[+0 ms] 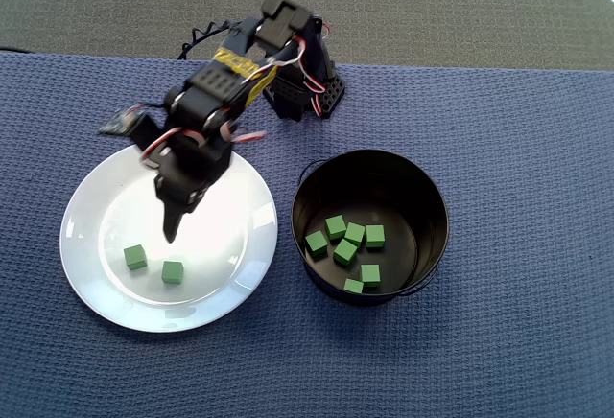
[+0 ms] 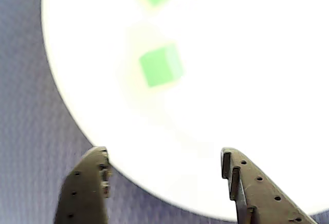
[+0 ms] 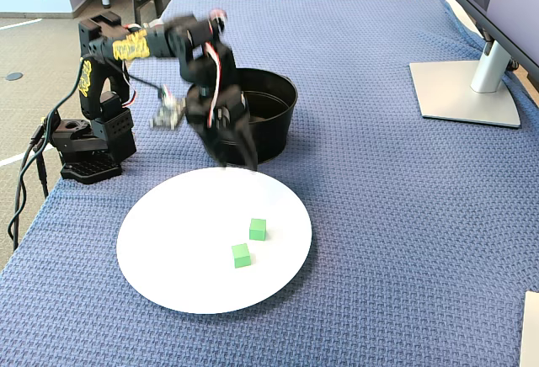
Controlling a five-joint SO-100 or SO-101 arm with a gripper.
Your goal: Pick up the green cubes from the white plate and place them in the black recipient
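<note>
Hanging partly open and empty, the gripper (image 2: 164,183) is above the white plate (image 2: 247,106); two green cubes (image 2: 161,64) lie toward twelve o'clock.

Your gripper (image 3: 238,158) hangs above the white plate (image 3: 168,257), fingers pointing down, blurred so you cannot tell their gap. Two green cubes (image 3: 258,229) lie on the plate below and nearer the camera than the gripper. The black recipient (image 3: 274,106) stands just behind it

Bright daylight; wrist view blurred, white plate (image 2: 247,80) overexposed.
</note>
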